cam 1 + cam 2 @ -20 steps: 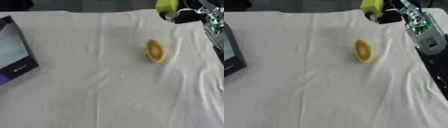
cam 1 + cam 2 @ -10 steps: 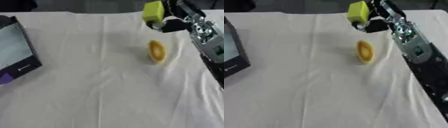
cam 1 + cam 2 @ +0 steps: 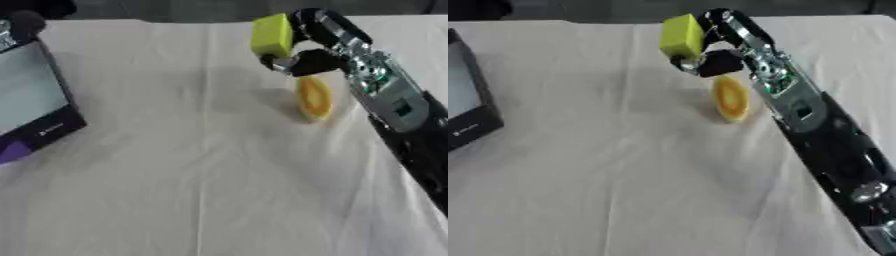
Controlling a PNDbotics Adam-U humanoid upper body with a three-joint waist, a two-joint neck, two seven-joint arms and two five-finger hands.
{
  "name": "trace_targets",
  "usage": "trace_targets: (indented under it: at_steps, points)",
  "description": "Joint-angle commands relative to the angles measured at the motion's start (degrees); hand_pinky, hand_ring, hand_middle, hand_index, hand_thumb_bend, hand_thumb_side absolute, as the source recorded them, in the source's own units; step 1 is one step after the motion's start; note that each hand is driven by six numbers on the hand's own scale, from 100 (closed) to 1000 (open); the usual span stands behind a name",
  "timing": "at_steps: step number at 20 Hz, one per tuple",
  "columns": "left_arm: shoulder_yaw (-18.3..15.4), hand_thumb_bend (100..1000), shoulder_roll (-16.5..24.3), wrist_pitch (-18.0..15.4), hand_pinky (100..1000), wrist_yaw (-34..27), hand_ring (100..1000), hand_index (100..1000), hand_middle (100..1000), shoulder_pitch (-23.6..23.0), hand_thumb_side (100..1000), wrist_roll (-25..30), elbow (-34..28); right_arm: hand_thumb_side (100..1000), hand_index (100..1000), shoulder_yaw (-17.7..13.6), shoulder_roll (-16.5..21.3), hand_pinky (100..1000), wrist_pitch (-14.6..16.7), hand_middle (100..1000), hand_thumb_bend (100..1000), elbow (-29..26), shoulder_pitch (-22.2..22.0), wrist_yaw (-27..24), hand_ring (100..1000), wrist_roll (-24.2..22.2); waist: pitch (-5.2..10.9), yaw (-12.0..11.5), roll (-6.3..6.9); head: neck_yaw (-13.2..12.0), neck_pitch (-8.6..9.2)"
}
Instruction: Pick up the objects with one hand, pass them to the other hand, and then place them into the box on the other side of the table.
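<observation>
My right hand (image 3: pixel 308 52) reaches in from the right side and is shut on a yellow-green block (image 3: pixel 271 35), held above the white cloth near the far middle of the table. Just below the hand a yellow-orange oval object (image 3: pixel 313 97) lies on the cloth. The box (image 3: pixel 35 105), dark-rimmed with a pale inside and a purple corner, stands at the left edge. My left hand shows partly in the left eye view, at the left edge over the box.
A white cloth (image 3: pixel 192 175) with creases covers the whole table. My right forearm (image 3: pixel 815 130) crosses the right side diagonally, down to the lower right corner. A dark strip runs along the far edge.
My right hand has carried the yellow-green block leftward and nearer, from the far edge to above the oval object. The camera has also shifted.
</observation>
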State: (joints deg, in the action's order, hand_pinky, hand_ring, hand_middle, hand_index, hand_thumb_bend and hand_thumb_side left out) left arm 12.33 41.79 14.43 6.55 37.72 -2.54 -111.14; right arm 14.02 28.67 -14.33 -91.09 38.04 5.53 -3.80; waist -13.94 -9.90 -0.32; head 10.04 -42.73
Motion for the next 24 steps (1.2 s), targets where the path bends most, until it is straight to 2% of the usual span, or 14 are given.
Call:
trace_targets:
  at_steps: [1,13,24]
  points:
    - [1.0,754,1.5,0.0,801,-0.2,696,743,621,2.4,408,3.2,-2.7,141,540,0.5,-1.0,796,0.5,497,459,-0.4,1.5,1.3,544,-0.3,2.48,-0.1,1.11,0.1,-0.47]
    - [7.6,772,-1.0,-2.1,804,-0.4,706,748,635,9.9,417,12.2,-3.5,135,541,3.6,-6.8,801,2.7,502,459,2.3,2.8,5.7,555,-0.4,3.32,-0.6,1.51,-0.1,-1.36]
    - [11.7,784,-4.7,0.6,805,2.0,711,750,643,13.5,424,18.5,-3.5,128,541,5.3,-10.2,802,4.6,504,463,4.3,3.1,7.9,561,0.4,3.49,-1.0,1.8,-0.6,-1.39]
